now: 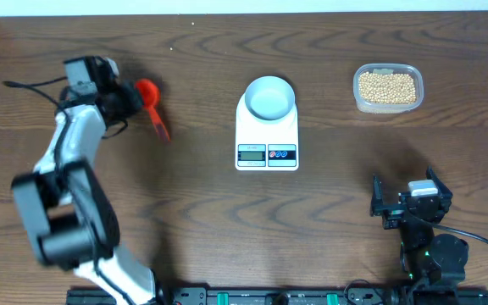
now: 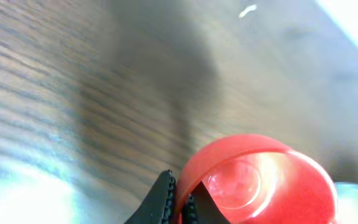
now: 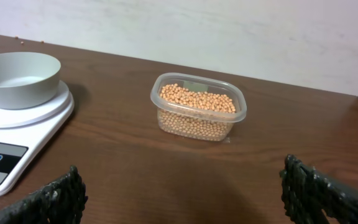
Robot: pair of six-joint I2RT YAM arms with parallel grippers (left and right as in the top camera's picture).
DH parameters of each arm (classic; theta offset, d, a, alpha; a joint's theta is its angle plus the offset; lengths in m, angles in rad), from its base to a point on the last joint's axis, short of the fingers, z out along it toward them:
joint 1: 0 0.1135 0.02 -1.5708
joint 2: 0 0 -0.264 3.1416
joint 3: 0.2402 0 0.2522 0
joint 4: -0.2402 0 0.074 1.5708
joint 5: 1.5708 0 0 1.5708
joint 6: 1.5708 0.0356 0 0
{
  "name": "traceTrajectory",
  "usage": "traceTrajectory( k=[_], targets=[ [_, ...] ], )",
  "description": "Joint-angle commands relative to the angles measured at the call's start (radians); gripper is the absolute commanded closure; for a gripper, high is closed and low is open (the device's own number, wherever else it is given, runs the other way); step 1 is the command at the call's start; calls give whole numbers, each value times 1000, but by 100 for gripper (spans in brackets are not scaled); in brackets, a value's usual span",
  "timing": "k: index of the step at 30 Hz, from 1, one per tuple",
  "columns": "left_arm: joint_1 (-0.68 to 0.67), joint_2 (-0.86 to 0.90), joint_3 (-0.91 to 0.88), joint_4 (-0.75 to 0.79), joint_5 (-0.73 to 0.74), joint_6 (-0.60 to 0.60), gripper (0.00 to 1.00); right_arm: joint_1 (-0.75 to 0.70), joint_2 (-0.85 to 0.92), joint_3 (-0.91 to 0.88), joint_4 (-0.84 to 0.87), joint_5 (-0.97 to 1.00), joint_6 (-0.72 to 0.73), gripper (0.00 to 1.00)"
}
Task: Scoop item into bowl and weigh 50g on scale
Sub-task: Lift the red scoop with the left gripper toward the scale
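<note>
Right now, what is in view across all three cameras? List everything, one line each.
flat white rectangular digital scale: one, white, table centre
small round bowl: one, pale blue-grey, on the scale, looks empty
small round beans: many, tan-yellow, inside the tub
clear rounded-rectangular plastic tub: one, transparent, right of the scale
red plastic scoop: one, red, far left, held
wood-grain table: one, dark brown, under everything
left pincer: one, black, shut on the scoop's rim
right pincer: one, black, open, near right, facing the tub
</note>
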Motion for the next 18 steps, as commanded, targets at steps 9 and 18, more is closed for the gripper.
traceTrajectory(
  k=[9,18],
  targets=[
    [-106,-408,11,-274,92,-337,93,9,-6,-4,1,3,-7,1],
    [-306,-426,-24,-394,-27,-552,93,9,-6,-4,1,3,-7,1]
  ],
)
